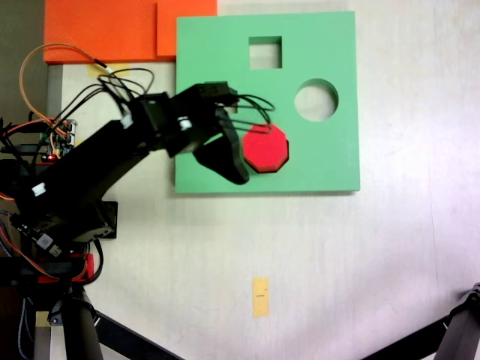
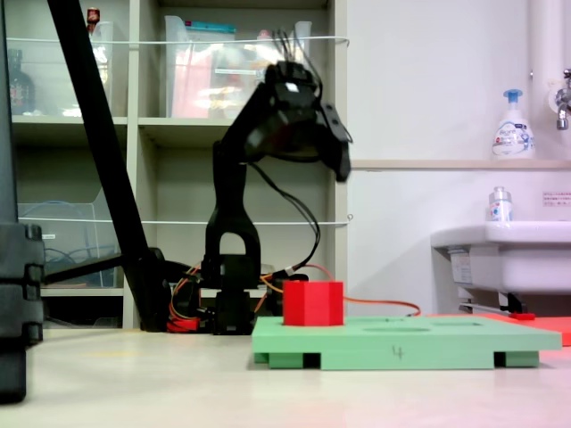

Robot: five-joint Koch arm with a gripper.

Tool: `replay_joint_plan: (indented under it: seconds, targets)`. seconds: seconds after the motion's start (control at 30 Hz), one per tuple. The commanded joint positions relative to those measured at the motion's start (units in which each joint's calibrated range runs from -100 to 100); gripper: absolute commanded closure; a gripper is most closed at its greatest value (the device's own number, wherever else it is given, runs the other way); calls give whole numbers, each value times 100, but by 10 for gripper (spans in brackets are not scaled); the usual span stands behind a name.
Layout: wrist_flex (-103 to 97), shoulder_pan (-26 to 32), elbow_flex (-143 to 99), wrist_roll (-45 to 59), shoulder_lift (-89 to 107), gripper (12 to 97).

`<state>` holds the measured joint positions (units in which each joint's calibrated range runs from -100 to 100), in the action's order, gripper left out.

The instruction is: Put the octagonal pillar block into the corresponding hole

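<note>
octagonal pillar block (image 1: 265,148): upright in the green foam board (image 1: 322,161), standing proud | gripper (image 1: 241,152): raised well above, empty, jaws look parted | handling: likely light, soft foam (it'll dent), so pinch two opposite flat sides gently.
</note>
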<state>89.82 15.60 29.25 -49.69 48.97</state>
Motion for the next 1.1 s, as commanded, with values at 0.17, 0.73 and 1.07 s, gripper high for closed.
replay_joint_plan:
  seconds: [0.17, 0.73, 1.07]
  targets:
    - [94, -484, 345, 2618, 1848, 342]
    - [-7109, -1368, -7771, 4000, 5103, 462]
    - [-10460, -1407, -12925, 4151, 5103, 472]
